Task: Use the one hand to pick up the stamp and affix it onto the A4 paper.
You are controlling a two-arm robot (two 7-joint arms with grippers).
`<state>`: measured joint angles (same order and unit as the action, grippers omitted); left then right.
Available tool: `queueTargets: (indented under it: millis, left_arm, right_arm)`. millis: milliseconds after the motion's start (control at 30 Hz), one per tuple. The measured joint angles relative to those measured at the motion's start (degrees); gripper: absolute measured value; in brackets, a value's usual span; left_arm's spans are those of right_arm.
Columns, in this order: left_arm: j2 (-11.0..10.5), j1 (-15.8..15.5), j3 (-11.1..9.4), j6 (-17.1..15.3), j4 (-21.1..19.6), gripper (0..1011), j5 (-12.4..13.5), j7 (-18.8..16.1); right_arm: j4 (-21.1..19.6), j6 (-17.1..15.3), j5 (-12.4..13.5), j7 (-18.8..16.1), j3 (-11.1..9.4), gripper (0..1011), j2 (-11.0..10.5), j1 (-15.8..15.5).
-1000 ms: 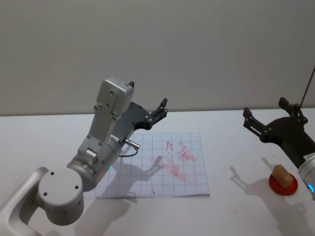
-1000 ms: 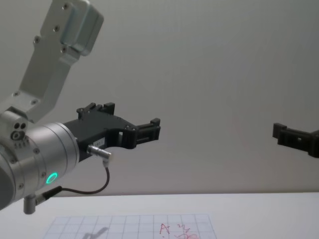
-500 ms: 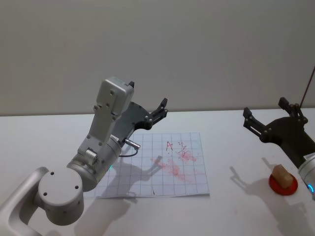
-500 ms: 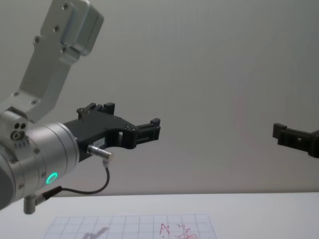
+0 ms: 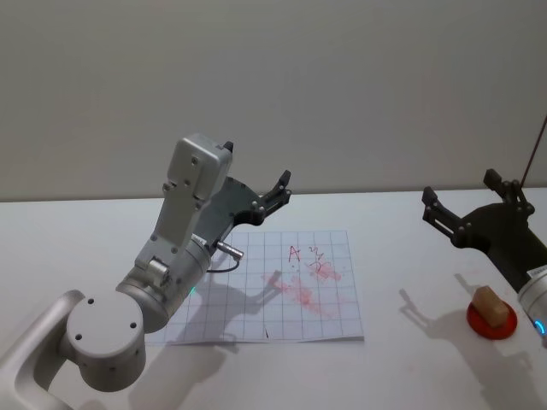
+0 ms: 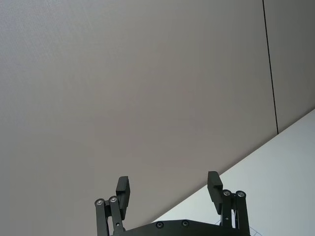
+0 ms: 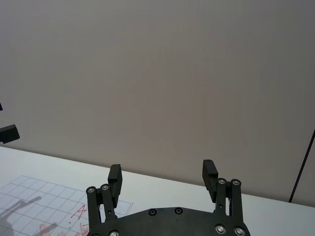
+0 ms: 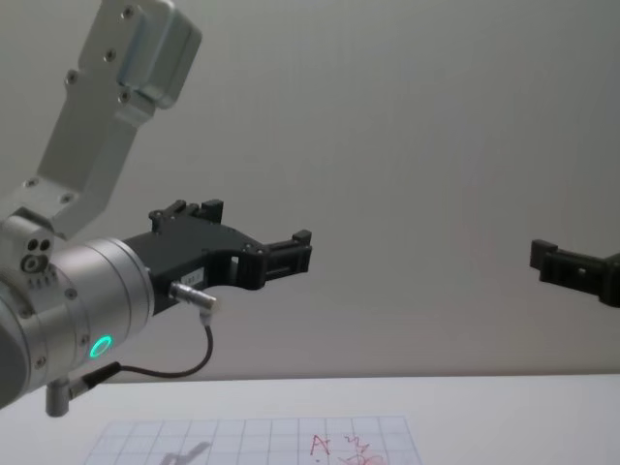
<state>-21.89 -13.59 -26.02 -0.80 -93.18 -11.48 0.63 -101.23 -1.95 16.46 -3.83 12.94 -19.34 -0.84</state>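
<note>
Nothing has shifted since a second ago: both arms hang where they were and the stamp (image 5: pixel 489 304) sits untouched. It is a small wood-coloured block with a matt, squared shape, standing on one round red disc (image 5: pixel 505 330) on the smooth white worktop (image 5: pixel 410 248), below the right claw (image 5: pixel 460 190) and nearer the robot than its tips.

That right claw, black and angular on a silver-grey arm with a blue ring (image 5: pixel 540 325), is spread wide with nothing between its two fingers; the right wrist view shows both ridged fingers well apart against the plain wall (image 7: pixel 162 172).

One A4 paper (image 5: pixel 342 320) lies flat to the left of the right claw, a white sheet with a pale square grid and smeared red-pink ink marks (image 5: pixel 308 273), one like an "A".

Over the paper's far left part hangs the left claw (image 5: pixel 275 192), also black and two-fingered, parted and empty, as the left wrist view confirms (image 6: pixel 167 184).

From the head view come the stamp, the disc and most of the sheet. From the chest view come the left arm's green ring (image 8: pixel 100 346), a thin black cable (image 8: pixel 184 368), a strip of the paper's far edge (image 8: pixel 242 436) and both claws held level above the worktop
</note>
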Motion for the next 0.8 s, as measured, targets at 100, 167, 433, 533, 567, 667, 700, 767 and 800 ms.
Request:
queueTargets:
  millis: [100,167,433,533,567,667,700,767,800]
  left_arm:
    - [0.00,0.00,0.00,0.00,0.00,1001,0.00,0.00]
    - [0.00,0.00,0.00,0.00,0.00,1001,0.00,0.00]
    - [0.00,0.00,0.00,0.00,0.00,1001,0.00,0.00]
    - [0.00,0.00,0.00,0.00,0.00,1001,0.00,0.00]
    - [0.00,0.00,0.00,0.00,0.00,1001,0.00,0.00]
    - [0.00,0.00,0.00,0.00,0.00,1001,0.00,0.00]
    - [0.00,0.00,0.00,0.00,0.00,1001,0.00,0.00]
    - [0.00,0.00,0.00,0.00,0.00,1001,0.00,0.00]
    - [0.00,0.00,0.00,0.00,0.00,1001,0.00,0.00]
  right_arm:
    - [0.00,0.00,0.00,0.00,0.00,1001,-0.01,-0.01]
    - [-0.01,0.01,0.03,0.01,-0.10,1001,-0.13,-0.13]
    - [-2.52,0.41,2.16,1.65,-1.57,1001,-2.57,-3.53]
    - [-4.12,0.42,3.63,2.90,-2.45,1001,-4.13,-5.98]
    - [-5.09,0.41,4.33,3.64,-2.99,1001,-5.08,-7.55]
    - [-6.32,0.23,5.31,4.68,-3.68,1001,-6.22,-9.59]
    - [-7.18,-0.04,6.01,5.46,-4.17,1001,-7.06,-11.13]
    - [-7.90,-0.33,6.61,6.11,-4.59,1001,-7.70,-12.40]
    - [-8.19,-0.49,6.85,6.55,-4.76,1001,-7.99,-12.98]
